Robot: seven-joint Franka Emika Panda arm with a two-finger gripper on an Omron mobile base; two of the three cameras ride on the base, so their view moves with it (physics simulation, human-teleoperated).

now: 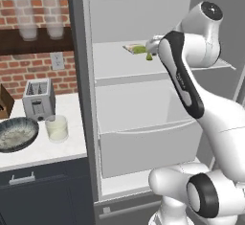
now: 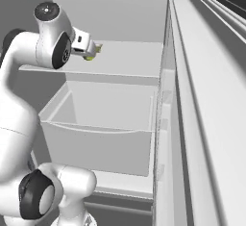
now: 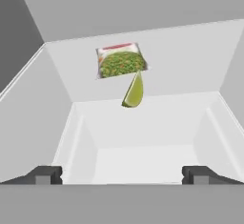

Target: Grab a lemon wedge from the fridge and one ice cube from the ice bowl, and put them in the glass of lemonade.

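The fridge [image 1: 79, 99] stands open, and my arm reaches in at its upper white shelf [image 1: 119, 66]. The lemon wedge [image 3: 133, 92] lies around the middle of that shelf, a small yellow-green piece [image 1: 140, 50] just ahead of my gripper [image 3: 124, 175]. The gripper [image 2: 93, 48] is open, its fingertips [image 3: 47, 174] wide apart and short of the wedge [image 2: 89, 56], with nothing between them. On the counter left of the fridge sit the ice bowl [image 1: 16, 134] and the glass of lemonade [image 1: 57, 128].
A packet of green peas [image 3: 120, 61] lies on the shelf right behind the wedge. Below the shelf is a deep white drawer [image 1: 143, 138]. The fridge door [image 2: 202, 100] stands open at the right. A silver toaster [image 1: 38, 98] stands behind the glass; tall frosted glasses [image 1: 26, 18] sit on a wall shelf.
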